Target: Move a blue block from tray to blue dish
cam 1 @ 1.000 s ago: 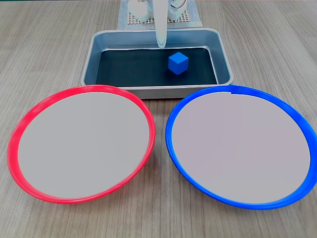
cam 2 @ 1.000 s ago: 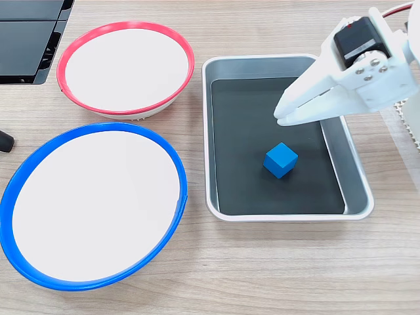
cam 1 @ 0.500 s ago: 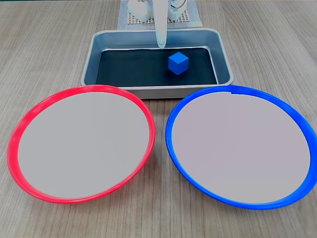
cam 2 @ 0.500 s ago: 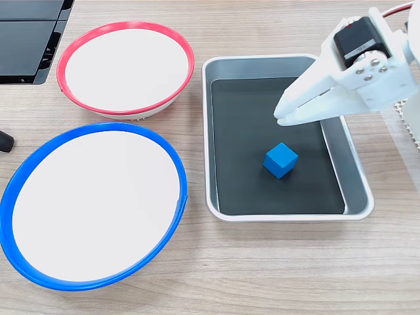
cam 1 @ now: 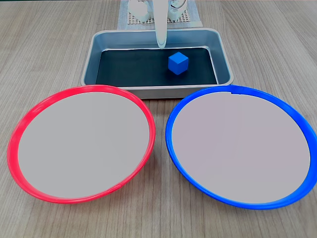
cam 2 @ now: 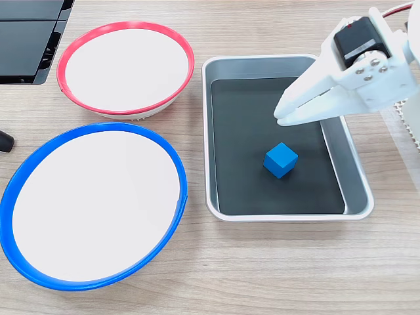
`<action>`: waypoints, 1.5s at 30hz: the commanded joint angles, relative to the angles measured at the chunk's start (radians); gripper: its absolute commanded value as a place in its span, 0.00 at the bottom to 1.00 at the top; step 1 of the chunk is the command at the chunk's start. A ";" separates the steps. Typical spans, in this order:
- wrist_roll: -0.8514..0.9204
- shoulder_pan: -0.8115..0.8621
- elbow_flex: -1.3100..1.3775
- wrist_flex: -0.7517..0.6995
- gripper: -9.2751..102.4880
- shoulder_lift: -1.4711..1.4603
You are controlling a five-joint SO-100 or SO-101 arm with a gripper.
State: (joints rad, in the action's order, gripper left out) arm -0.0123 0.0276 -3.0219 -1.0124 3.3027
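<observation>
The blue block (cam 1: 178, 63) sits on the black floor of the tray (cam 1: 99, 40), apart from every wall. In a fixed view from the front it lies right of the tray's middle, closer to the right wall than the left. In a fixed view from the side the blue block (cam 2: 281, 160) rests in the lower half of the tray (cam 2: 357, 177), 1 corner turned toward the camera.

The white gripper (cam 2: 278, 116) hangs over the tray's black floor, its 2 fingers drawn together to a narrow point with only a thin slit between them, holding nothing. It is near the block but not touching it; a strip of black floor shows between tip and cube. From the front the gripper (cam 1: 161, 45) appears as a slim white blade coming down from the top edge, its tip just left of and behind the block.

The blue dish (cam 1: 171, 141) stands on the wooden table (cam 1: 277, 44) just in front of the tray's near right corner, its rim close to the tray's rim. The red dish (cam 1: 12, 148) stands beside it on the left, the 2 rims nearly meeting. In the side view the blue dish (cam 2: 172, 157) lies left of the tray, below the red dish (cam 2: 65, 56), and a black device (cam 2: 26, 39) fills the top left corner of the table.
</observation>
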 commanded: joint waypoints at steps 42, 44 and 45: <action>2.131 -0.150 0.896 -0.141 0.31 -1.477; 2.129 -0.152 0.908 -0.124 0.30 -1.508; 2.131 -0.152 0.911 -0.115 0.30 -1.522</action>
State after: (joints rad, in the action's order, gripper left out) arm 2.1215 -0.1181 -2.1460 -1.1474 1.8024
